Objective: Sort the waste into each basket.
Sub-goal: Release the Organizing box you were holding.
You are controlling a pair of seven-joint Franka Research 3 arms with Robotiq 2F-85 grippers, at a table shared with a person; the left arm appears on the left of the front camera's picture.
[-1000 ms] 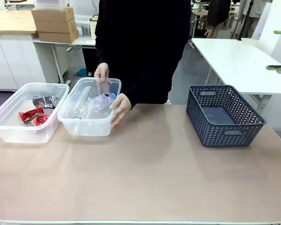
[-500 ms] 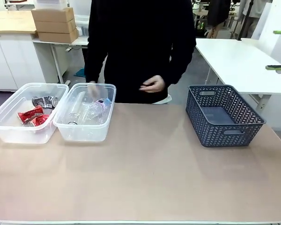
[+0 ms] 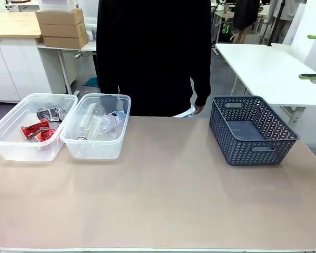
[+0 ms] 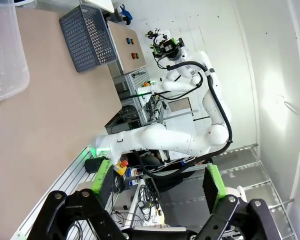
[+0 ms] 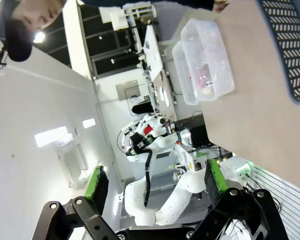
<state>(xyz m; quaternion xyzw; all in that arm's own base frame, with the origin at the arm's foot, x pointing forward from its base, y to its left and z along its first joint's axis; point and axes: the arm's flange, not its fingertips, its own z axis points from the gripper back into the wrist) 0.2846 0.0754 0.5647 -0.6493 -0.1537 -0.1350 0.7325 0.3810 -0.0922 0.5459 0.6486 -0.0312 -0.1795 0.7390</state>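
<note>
Now — cans | bottles in tubs | left gripper, right gripper wide, well apart

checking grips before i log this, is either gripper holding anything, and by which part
Nothing is held. The left gripper and right gripper both stand open with bare fingers, off the table.

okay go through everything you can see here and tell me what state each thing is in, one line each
Left tub: upright, holding crushed red and silver cans.
Right tub: upright, holding clear bottles lying down.
Blue-grey lattice basket: upright, nothing in it.
Left hand: open, holding nothing, off the table.
Right hand: open, holding nothing.
Person: standing behind the table, arms down.
</note>
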